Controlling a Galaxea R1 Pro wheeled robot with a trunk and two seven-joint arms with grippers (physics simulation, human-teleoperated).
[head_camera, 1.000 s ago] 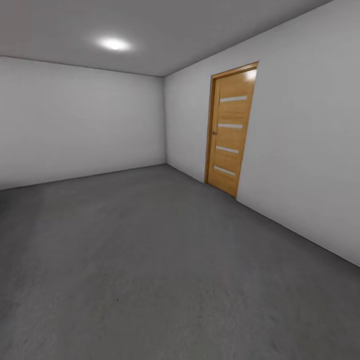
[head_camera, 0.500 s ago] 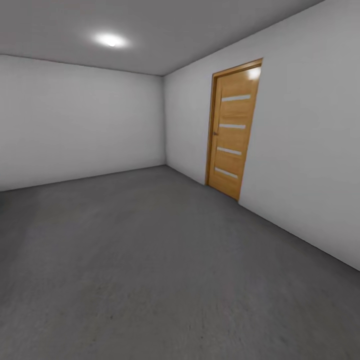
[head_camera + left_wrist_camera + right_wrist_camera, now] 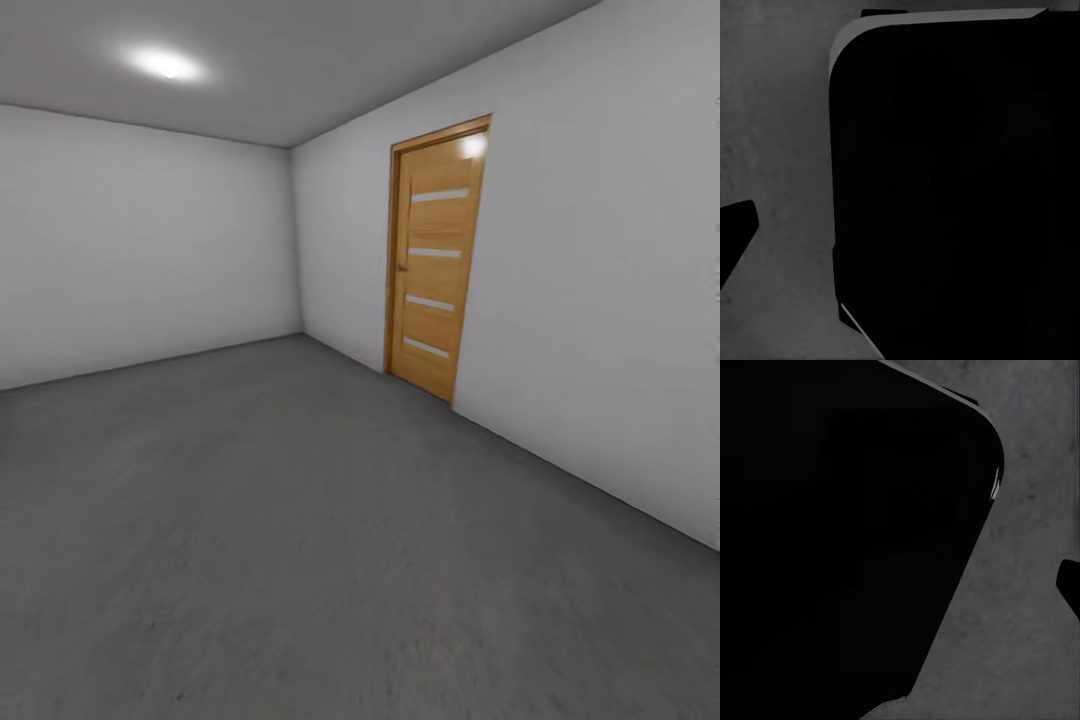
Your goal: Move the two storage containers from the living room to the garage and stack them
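Note:
I am in the garage, a bare room with grey-white walls. Its dark grey concrete floor (image 3: 300, 520) spreads across the lower half of the head view. The two storage containers are out of view. In the left wrist view a large black rounded part of my own body (image 3: 960, 187) hangs over mottled floor (image 3: 780, 150). The right wrist view has a similar black bulk (image 3: 832, 525) over the floor (image 3: 1020, 622).
A shut wooden panel door (image 3: 433, 255) with pale horizontal strips stands in the right wall (image 3: 600, 300). The back wall (image 3: 140, 250) meets it at a corner. A ceiling light (image 3: 165, 63) glows at the upper left. Open floor stretches ahead.
The whole head view has shifted: the door, the room's corner and the ceiling light now sit further left, so the camera has turned. Nothing in the room has moved.

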